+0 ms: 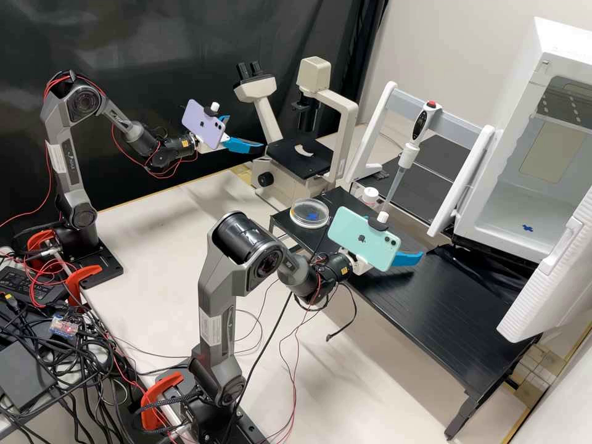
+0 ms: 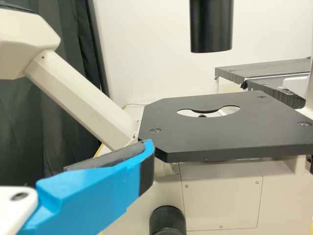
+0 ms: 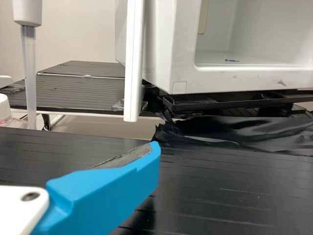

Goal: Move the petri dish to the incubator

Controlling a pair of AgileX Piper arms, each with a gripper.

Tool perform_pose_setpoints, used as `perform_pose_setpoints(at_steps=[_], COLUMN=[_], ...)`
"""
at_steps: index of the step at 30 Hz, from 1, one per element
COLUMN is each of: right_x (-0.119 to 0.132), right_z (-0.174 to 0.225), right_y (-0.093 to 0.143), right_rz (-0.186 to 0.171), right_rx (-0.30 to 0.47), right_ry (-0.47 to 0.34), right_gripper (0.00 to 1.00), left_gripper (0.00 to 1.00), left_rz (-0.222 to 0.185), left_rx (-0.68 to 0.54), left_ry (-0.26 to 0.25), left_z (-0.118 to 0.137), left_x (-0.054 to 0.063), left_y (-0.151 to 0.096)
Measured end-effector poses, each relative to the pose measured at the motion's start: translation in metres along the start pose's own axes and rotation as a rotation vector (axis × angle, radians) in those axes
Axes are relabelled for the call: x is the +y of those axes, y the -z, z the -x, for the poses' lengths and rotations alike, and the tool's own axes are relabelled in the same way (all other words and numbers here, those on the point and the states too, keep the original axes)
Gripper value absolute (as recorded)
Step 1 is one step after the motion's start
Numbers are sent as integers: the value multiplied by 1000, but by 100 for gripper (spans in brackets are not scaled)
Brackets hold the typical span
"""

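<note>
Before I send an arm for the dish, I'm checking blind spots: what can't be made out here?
- Petri dish, high view: too small to tell whether the blue patch lies in or under it.
- Pipette, high view: lower end hidden behind the teal phone and its clamp.
- Incubator, right wrist view: chamber cut off by the picture's edge.
- Blue thing inside, right wrist view: too small to identify.

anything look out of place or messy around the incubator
Crumpled, glossy black sheeting lies bunched and ragged-edged on the black ribbed table, by the base of the white boxy incubator; it looks loose rather than laid flat. I see no spill.
</note>
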Motion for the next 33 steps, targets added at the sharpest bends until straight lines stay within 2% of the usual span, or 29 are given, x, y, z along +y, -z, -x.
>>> perform_pose_setpoints(at_steps=[15,17,21,24,29,33], right_x=[2,4,6,3,-15,-32], right_z=[13,21,38,48,63,71], right_y=[2,4,11,20,39,54], right_rz=[0,-12,-40,-38,-36,-9], right_rx=[8,16,70,121,214,286], right_ry=[-8,-17,-42,-41,21,85], right_gripper=[100,100,100,100,100,100], left_gripper=[100,100,100,100,100,100], left_rz=[0,0,0,0,0,0], left_rx=[0,0,0,0,0,0], left_ry=[0,0,0,0,0,0], left_z=[0,0,0,0,0,0], left_x=[0,0,0,0,0,0], left_y=[0,0,0,0,0,0])
